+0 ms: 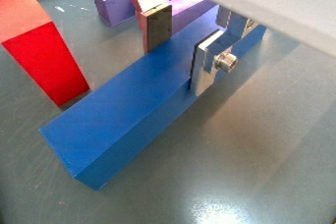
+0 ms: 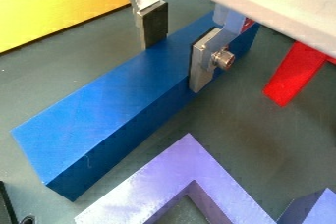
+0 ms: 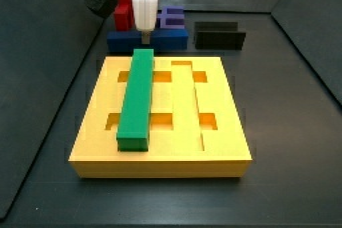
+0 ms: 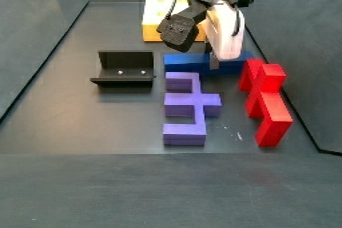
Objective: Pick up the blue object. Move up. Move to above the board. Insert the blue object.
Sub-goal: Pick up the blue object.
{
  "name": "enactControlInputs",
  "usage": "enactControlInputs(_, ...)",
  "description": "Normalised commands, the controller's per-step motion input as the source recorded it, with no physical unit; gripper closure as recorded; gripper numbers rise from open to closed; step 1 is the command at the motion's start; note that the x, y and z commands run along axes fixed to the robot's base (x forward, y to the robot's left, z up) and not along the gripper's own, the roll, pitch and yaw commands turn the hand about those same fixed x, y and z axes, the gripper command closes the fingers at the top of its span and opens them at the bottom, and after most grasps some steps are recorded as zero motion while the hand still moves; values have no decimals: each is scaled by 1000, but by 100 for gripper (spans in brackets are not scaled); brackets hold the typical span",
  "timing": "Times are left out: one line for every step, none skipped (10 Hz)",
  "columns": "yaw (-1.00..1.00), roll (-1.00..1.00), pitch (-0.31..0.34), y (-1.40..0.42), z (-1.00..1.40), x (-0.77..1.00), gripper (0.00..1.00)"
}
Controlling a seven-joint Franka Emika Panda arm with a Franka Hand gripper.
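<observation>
The blue object (image 1: 125, 120) is a long dark-blue bar lying flat on the grey floor, also seen in the other wrist view (image 2: 112, 120). My gripper (image 1: 182, 61) is open and straddles it near its middle, one finger on each long side, tips below its top face (image 2: 178, 63). In both side views the gripper (image 3: 142, 34) (image 4: 218, 44) hangs low over the bar (image 3: 123, 43) (image 4: 187, 63), just beyond the board's end. The board (image 3: 221, 132) is a large yellow slotted block holding a long green bar (image 3: 138, 97); its edge shows in a wrist view (image 2: 53, 12).
A purple E-shaped block (image 4: 187, 102) lies beside the blue bar, also in the wrist views (image 2: 184, 184) (image 1: 118, 2). Red pieces (image 4: 267, 97) (image 1: 46, 51) (image 2: 296, 71) stand close on the other side. The dark fixture (image 4: 127, 69) (image 3: 221, 35) stands on the floor near the board.
</observation>
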Motion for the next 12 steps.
enactControlInputs(0,0,0,0,0,0,100)
enactControlInputs(0,0,0,0,0,0,100)
enactControlInputs(0,0,0,0,0,0,100)
enactControlInputs(0,0,0,0,0,0,100)
enactControlInputs(0,0,0,0,0,0,100)
enactControlInputs(0,0,0,0,0,0,100)
enactControlInputs(0,0,0,0,0,0,100)
enactControlInputs(0,0,0,0,0,0,100)
enactControlInputs(0,0,0,0,0,0,100)
enactControlInputs(0,0,0,0,0,0,100)
enactControlInputs(0,0,0,0,0,0,100)
enactControlInputs(0,0,0,0,0,0,100)
